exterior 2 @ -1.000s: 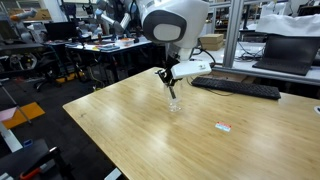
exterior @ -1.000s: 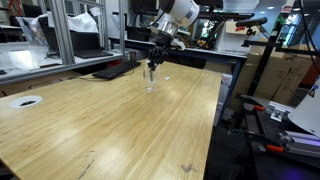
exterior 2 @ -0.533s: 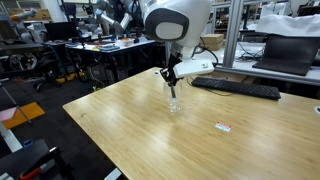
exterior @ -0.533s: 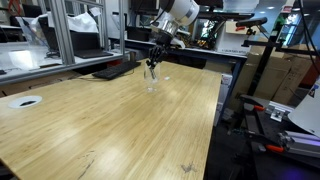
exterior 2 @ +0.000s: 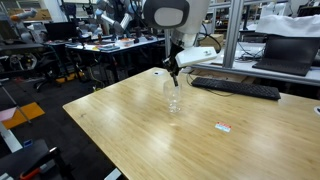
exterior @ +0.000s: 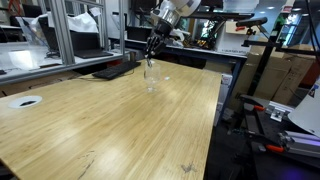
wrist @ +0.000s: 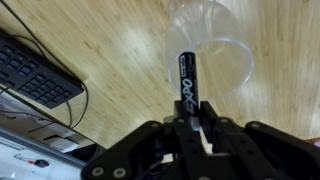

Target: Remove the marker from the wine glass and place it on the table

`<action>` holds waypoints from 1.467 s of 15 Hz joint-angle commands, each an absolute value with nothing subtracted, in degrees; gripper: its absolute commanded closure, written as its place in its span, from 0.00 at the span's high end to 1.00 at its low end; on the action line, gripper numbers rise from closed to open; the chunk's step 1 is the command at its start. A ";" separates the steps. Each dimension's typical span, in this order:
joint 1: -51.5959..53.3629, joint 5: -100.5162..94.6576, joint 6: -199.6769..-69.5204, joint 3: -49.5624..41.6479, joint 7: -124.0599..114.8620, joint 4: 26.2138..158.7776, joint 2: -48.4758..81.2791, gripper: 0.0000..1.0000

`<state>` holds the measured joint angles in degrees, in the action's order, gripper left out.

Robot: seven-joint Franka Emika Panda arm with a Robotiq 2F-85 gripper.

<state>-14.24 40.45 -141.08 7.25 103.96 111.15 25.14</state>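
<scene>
- Gripper [exterior: 153,42] had risen since a second ago, pinching the marker [wrist: 186,85] by its top.
- Marker tip hung just inside the mouth of the wine glass [exterior: 150,78]; best to lift it fully clear before moving sideways, or the glass might tip.
- Table [exterior: 100,130] had bare wood beside the glass; keyboard [exterior 2: 235,88] lay at the far edge.

Arm overhead — gripper [wrist: 190,124] pointing down at a slant, clamped shut.
</scene>
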 commanded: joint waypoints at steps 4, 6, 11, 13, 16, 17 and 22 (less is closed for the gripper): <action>-13.52 42.57 -135.19 3.27 98.45 115.26 13.98 0.05; -12.82 39.04 -136.21 -0.28 90.50 117.23 10.89 0.05; -12.28 27.36 -139.70 -5.50 72.56 120.47 11.81 0.05; -11.60 22.84 -141.16 -5.69 63.87 120.99 14.72 0.05; -9.46 15.57 -143.10 -6.87 50.01 120.50 19.95 0.05; -8.92 13.09 -142.69 -7.33 45.31 119.91 21.68 0.05; -9.59 4.39 -136.60 -6.58 24.67 114.95 29.40 0.05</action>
<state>-9.55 7.69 -141.40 -6.46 33.22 119.22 26.17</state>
